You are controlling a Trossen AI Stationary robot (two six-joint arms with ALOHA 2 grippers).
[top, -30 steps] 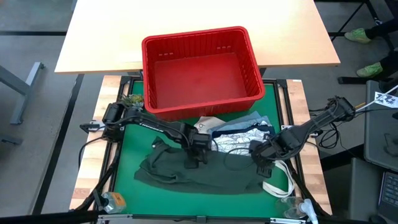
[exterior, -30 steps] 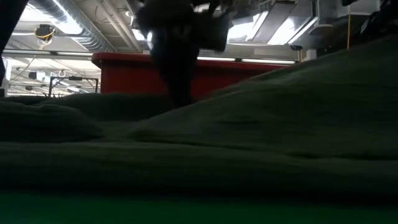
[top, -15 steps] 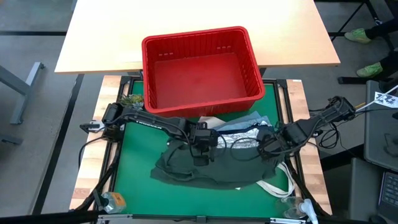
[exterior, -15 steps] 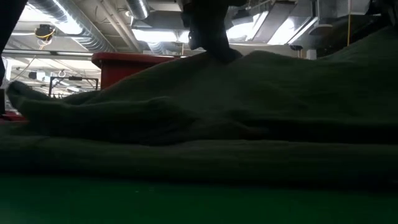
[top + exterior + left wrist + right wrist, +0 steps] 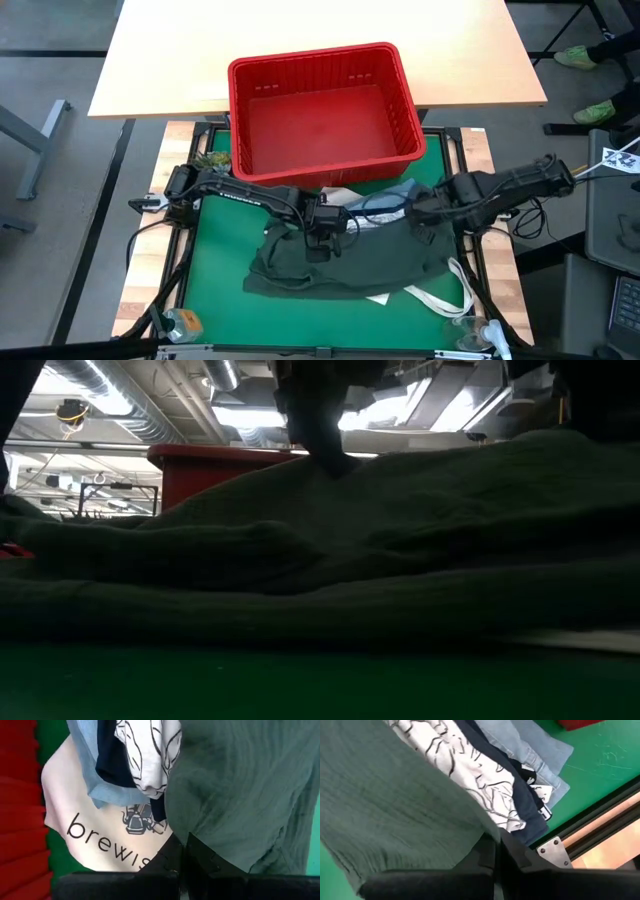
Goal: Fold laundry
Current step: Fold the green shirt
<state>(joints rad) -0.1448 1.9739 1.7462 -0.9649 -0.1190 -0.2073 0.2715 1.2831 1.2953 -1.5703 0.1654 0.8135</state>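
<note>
Here, both arms are working the dark olive green garment (image 5: 345, 262), which is lying on the green mat (image 5: 215, 260) at the table's near-centre, its far edge draped against the rest of the laundry pile (image 5: 385, 205) (light blue denim, navy, white leaf-print pieces) just in front of the red basket (image 5: 322, 110). Step in hand, as a judgement: the first fold, w/ one edge of the olive piece being carried toward the basket side; the task looks early, since only this one garment is being handled and the others are lying unsorted. The left gripper (image 5: 318, 226) is sitting over the garment's left-centre, clenched on olive cloth; the left wrist view is showing its dark fingers (image 5: 177, 860) pinched together w/ the fabric edge between them. The right gripper (image 5: 428, 207) is sitting at the garment's right far corner, beside the pile, likewise clamped on olive cloth per the right wrist view. Both arms are reaching inward from the table's sides, forearms low and near level, wrists angled down to the cloth; the low view is showing the fabric tented up under one gripper. Next move probably calls for both grips travelling together so the edge is landing flat and square, w/o dragging the pile or the white tote strap (image 5: 440, 300) lying near the front right.
</note>
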